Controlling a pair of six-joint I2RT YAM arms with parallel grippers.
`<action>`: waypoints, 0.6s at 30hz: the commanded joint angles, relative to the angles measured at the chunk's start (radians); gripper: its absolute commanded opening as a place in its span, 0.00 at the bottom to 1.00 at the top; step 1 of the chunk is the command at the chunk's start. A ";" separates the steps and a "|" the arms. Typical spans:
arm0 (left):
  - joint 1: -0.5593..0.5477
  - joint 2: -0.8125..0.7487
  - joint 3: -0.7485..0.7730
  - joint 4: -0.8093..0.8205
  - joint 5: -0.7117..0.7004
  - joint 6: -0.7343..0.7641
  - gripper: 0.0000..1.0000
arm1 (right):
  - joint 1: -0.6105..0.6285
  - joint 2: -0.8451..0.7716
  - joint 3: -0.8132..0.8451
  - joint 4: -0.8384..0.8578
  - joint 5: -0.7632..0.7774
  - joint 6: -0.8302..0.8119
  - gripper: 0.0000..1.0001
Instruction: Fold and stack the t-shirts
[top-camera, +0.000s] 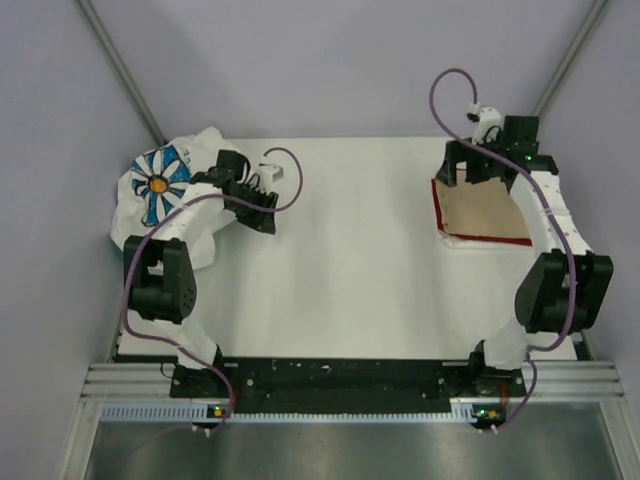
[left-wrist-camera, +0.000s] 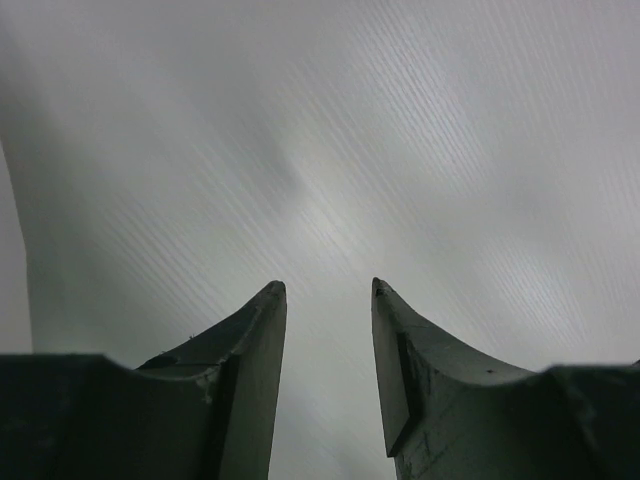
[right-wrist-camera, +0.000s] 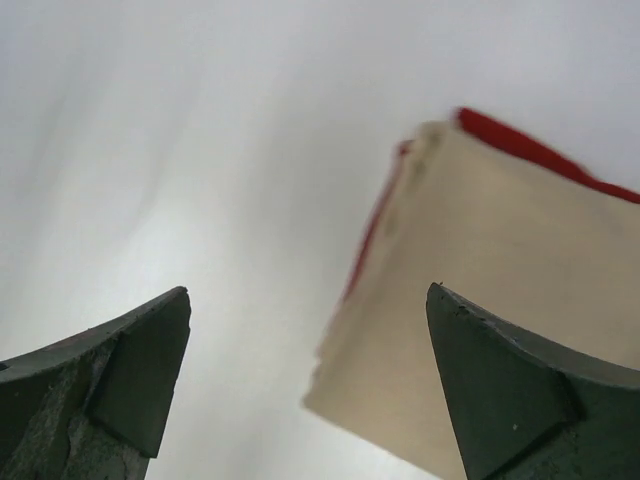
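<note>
The white t-shirt with the blue-and-orange daisy (top-camera: 160, 195) lies crumpled at the far left of the table. My left gripper (top-camera: 222, 172) is at its right edge, and its wrist view fills with white ribbed cloth (left-wrist-camera: 330, 150). The fingers of the left gripper (left-wrist-camera: 328, 290) are apart with nothing between them. The tan t-shirt (top-camera: 487, 210) lies folded on the dark red t-shirt (top-camera: 440, 215) at the far right. My right gripper (top-camera: 462, 170) hovers over their far left corner, wide open (right-wrist-camera: 305, 300) and empty. The tan shirt (right-wrist-camera: 500, 280) and the red edge (right-wrist-camera: 520, 140) show below it.
The table (top-camera: 350, 250) has a white cover. Grey walls close it in at the left, back and right. A metal rail (top-camera: 340, 385) with both arm bases runs along the near edge.
</note>
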 joint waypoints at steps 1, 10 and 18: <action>0.001 -0.138 -0.064 0.037 0.065 0.068 0.45 | 0.166 -0.200 -0.236 0.093 -0.362 -0.023 0.99; 0.003 -0.371 -0.302 0.193 0.140 0.171 0.54 | 0.413 -0.523 -0.744 0.502 -0.007 0.067 0.99; 0.012 -0.492 -0.506 0.312 0.086 0.203 0.60 | 0.448 -0.645 -1.005 0.706 0.211 0.205 0.99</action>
